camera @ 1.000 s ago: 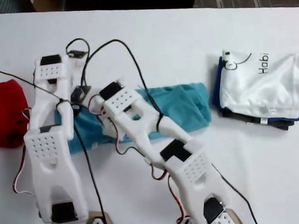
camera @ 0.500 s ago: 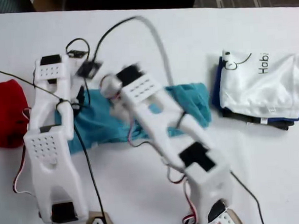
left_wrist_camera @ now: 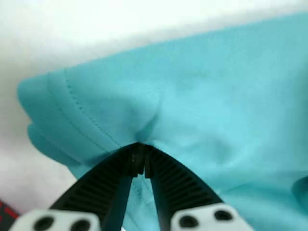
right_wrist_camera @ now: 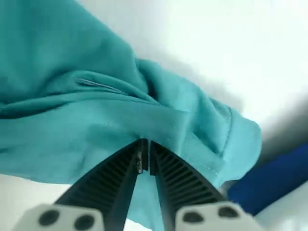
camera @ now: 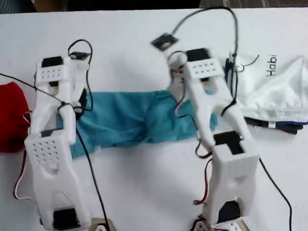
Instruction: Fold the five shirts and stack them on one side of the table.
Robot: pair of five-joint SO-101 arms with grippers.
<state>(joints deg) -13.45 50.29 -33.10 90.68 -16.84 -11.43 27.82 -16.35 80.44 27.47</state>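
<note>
1. Teal fabric sat between the tips of the left pincer. The teal shirt [camera: 125, 120] lay pulled out in a long band across the middle of the white desk [camera: 139, 38].
2. My left arm [camera: 51, 153] stretched away from its base over the band's left end, wrist tipped down. The left pincer [left_wrist_camera: 139, 160] was closed tight on a pinch of cloth just inside a stitched hem.
3. My right arm [camera: 217, 122] reached forward over the band's right end. The right pincer [right_wrist_camera: 144, 155] was closed and empty above the cloth near the bunched edge.
4. The shirt looked flatter toward the left and rumpled right of centre, where creases gathered.
5. A stack of folded shirts [camera: 270, 92] sat just beside the teal shirt's right end, white on top with blue and black edges under it.
6. A red shirt [camera: 5, 122] lay crumpled at the desk's left edge, beside my left arm.
</note>
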